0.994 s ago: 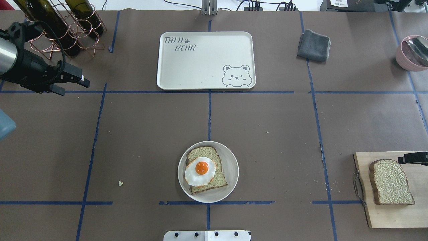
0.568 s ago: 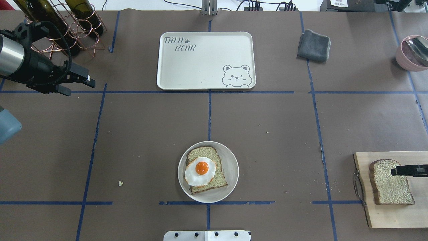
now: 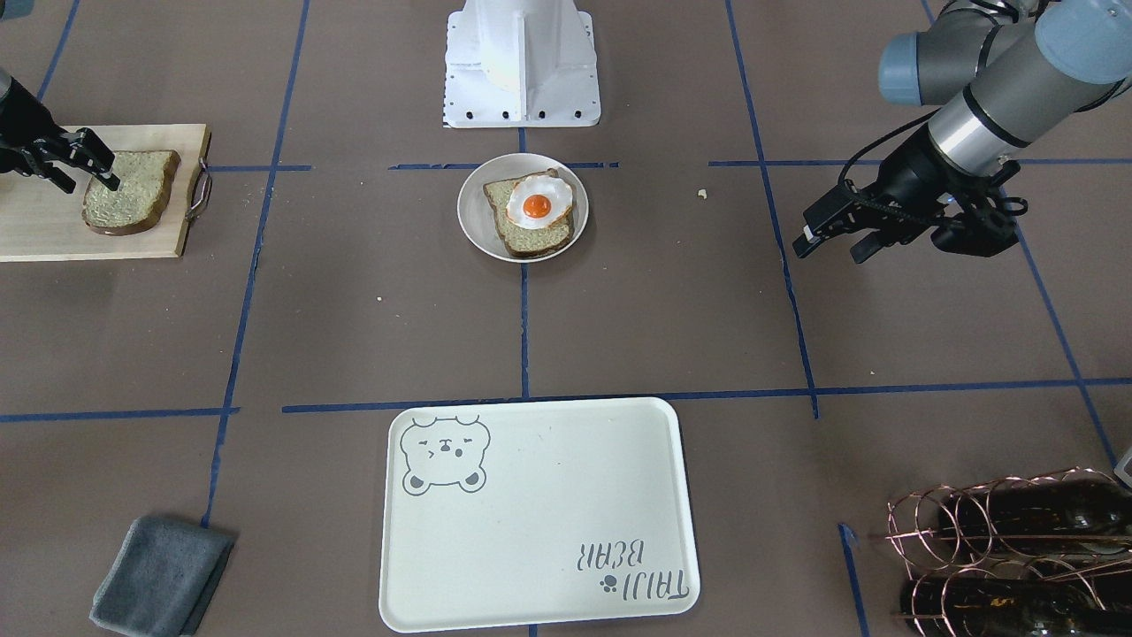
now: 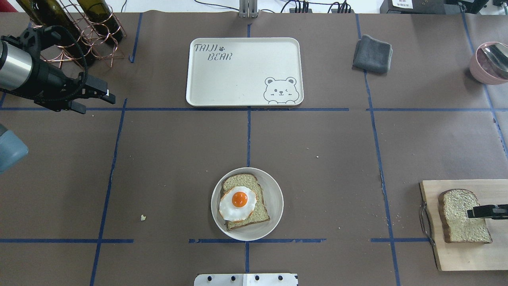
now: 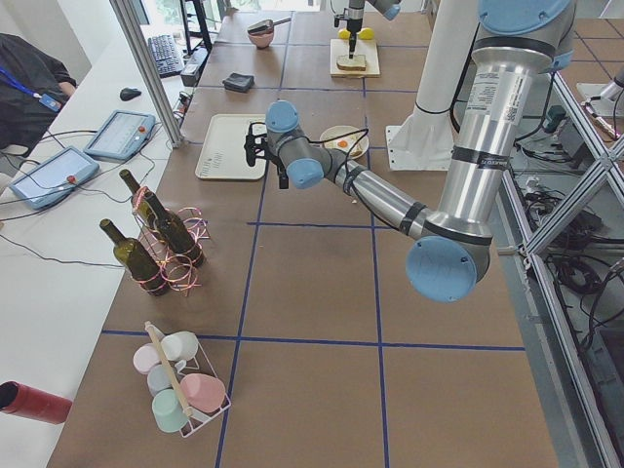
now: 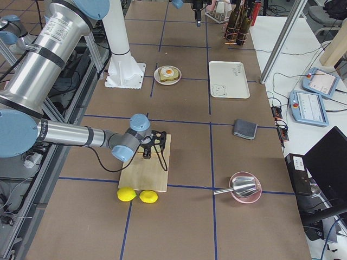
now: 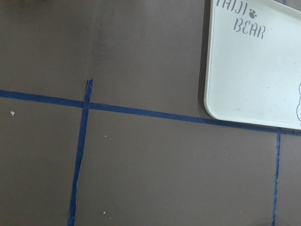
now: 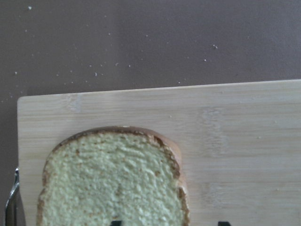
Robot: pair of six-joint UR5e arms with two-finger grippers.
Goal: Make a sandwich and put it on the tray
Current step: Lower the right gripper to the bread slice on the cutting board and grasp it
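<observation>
One bread slice (image 4: pixel 258 214) lies on a small round plate (image 4: pixel 274 198) at the table's near middle, with the fried egg (image 4: pixel 238 202) on top. The second bread slice (image 4: pixel 456 226) lies on a wooden board (image 4: pixel 456 258) at the near right. My right gripper (image 4: pixel 472 212) is open and hovers over this slice. In the right wrist view one fingertip (image 8: pixel 115 222) is over the bread (image 8: pixel 113 179) and the other is over the board (image 8: pixel 235 141). The cream bear tray (image 4: pixel 238 75) sits empty at the far middle. My left gripper (image 4: pixel 97 102) is open and empty, left of the tray.
A folded grey cloth (image 4: pixel 372 54) lies right of the tray. A copper rack with wine bottles (image 4: pixel 79 31) stands at the far left, behind my left arm. A pink bowl with a metal scoop (image 4: pixel 490 63) is at the far right. Two lemons (image 6: pixel 135 195) lie beside the board.
My right gripper has moved from the board's far edge to over the bread slice. My left gripper has shifted a little to the right.
</observation>
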